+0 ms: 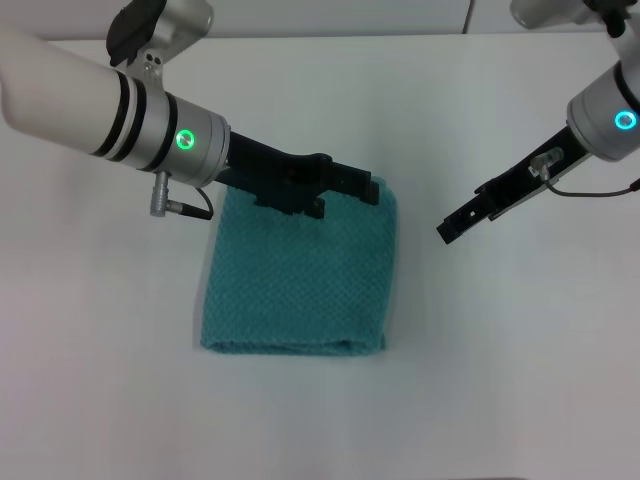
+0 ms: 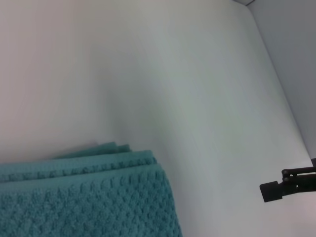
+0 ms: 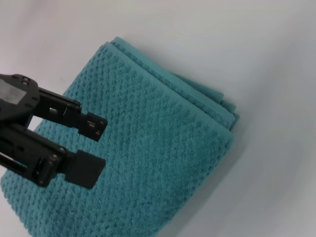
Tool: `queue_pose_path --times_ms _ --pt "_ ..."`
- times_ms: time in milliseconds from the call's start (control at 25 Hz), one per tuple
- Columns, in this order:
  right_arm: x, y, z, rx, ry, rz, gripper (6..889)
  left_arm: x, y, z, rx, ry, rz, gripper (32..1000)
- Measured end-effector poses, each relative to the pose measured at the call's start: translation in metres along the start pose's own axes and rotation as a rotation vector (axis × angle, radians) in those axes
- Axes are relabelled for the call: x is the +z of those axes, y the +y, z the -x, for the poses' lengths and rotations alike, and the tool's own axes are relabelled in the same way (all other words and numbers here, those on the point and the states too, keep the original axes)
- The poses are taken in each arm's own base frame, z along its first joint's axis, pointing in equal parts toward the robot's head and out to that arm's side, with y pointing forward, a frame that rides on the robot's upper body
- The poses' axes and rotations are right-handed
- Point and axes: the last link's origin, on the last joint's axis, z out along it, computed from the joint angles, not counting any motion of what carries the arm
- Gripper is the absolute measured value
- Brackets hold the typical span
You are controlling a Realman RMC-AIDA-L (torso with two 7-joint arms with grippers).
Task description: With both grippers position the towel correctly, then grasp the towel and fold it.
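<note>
The teal waffle-weave towel [image 1: 298,280] lies folded flat on the white table, its stacked layer edges [image 2: 98,160] toward me. My left gripper [image 1: 352,186] hovers over the towel's far edge, near the far right corner. My right gripper [image 1: 454,227] hangs above bare table just right of the towel, pointing toward it. In the right wrist view that gripper [image 3: 91,148] is open, nothing between its fingertips [image 3: 95,127], with the towel [image 3: 158,148] beyond. The left wrist view shows the left gripper's own fingertip at the right edge.
The white table [image 1: 100,330] surrounds the towel with bare surface on every side. Its far edge meets a pale wall [image 1: 330,15] behind both arms. A grey cable plug [image 1: 160,196] hangs under the left wrist.
</note>
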Motion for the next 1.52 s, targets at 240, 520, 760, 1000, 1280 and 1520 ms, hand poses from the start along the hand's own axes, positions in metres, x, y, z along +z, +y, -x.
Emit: queue_pose_path --times_ms 240,520,760,1000,1280,1520 --pt "0.0001 -0.0001 -0.0002 0.0 0.0 0.0 862 -0.0001 0.0 0.0002 -0.002 -0.001 0.001 892" --pt "0.0001 -0.0002 -0.0004 0.001 0.0 0.0 863 -0.0002 0.0 0.0006 -0.006 -0.002 0.002 923" --pt "0.0001 -0.0002 -0.0004 0.001 0.0 0.0 863 -0.0003 0.0001 0.0006 -0.007 -0.002 0.003 923" --pt "0.0002 -0.0001 -0.0004 0.0 0.001 0.0 862 -0.0003 -0.0001 0.0007 -0.009 -0.002 0.003 923" --pt "0.0002 -0.0001 -0.0004 0.0 0.001 0.0 862 -0.0012 -0.0004 -0.0001 -0.016 0.006 0.007 923" --pt "0.0002 -0.0001 -0.0004 0.0 0.001 0.0 863 -0.0012 -0.0009 0.0004 -0.017 0.006 0.007 923"
